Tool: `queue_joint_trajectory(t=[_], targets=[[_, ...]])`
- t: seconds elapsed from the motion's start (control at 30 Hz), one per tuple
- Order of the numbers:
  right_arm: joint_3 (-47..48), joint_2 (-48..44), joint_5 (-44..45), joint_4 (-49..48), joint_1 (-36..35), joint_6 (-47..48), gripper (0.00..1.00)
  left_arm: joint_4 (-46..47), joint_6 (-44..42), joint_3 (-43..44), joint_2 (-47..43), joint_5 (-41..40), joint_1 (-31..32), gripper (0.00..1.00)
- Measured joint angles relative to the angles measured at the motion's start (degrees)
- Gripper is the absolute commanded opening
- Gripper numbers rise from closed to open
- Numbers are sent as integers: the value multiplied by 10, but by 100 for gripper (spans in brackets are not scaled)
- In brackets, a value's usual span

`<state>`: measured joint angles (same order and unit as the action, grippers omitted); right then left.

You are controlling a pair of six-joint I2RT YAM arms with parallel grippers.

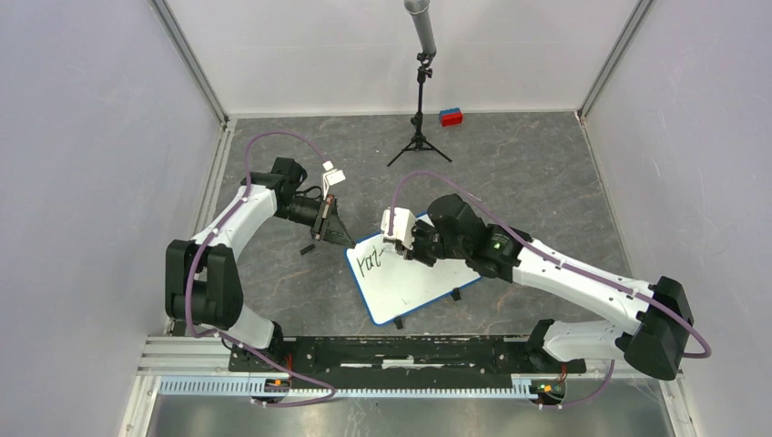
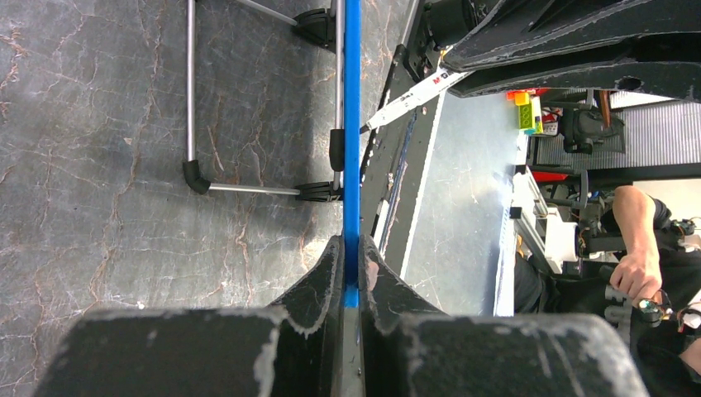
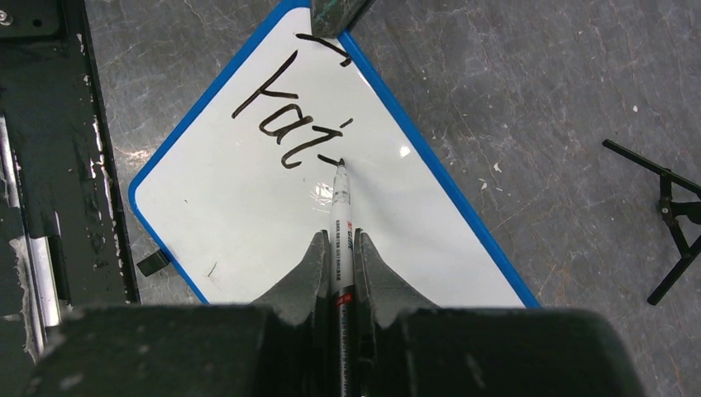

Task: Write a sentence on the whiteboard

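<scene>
Marker tip on the whiteboard, a few letters written

The whiteboard (image 1: 414,291) lies slantwise on the desk (image 1: 546,182). The left jaws pinch its blue rim at the far corner. The right jaws are pressed onto a marker (image 3: 341,207), whose tip touches the whiteboard at the end of the sentence (image 3: 285,116), a few black letters beside that corner.
</scene>
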<state>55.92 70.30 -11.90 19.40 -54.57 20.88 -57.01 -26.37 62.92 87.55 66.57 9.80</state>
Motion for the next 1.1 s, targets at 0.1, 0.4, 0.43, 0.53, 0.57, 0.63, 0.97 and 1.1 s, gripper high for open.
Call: queue_joint_trajectory(t=[0.1,0.4,0.43,0.53,0.57,0.63,0.97,1.1], targets=[[7,1,-1,0,0,0,0,0,0,0,0,0,0,2],[19,16,2,-5,0,0,0,0,-1,0,-1,0,0,3],[19,18,2,-5,0,0,0,1,-2,0,-1,0,0,3],[19,19,1,-6,0,0,0,1,-3,-1,-1,0,0,2],[19,19,1,-6,0,0,0,1,-3,-1,-1,0,0,2],[16,17,0,-8,0,0,0,1,-3,-1,-1,0,0,2],[-17,4,-21,-5,0,0,0,2,-3,-2,-1,0,-1,2],[-24,1,-30,-1,0,0,0,2,-3,-2,-1,0,-1,2]])
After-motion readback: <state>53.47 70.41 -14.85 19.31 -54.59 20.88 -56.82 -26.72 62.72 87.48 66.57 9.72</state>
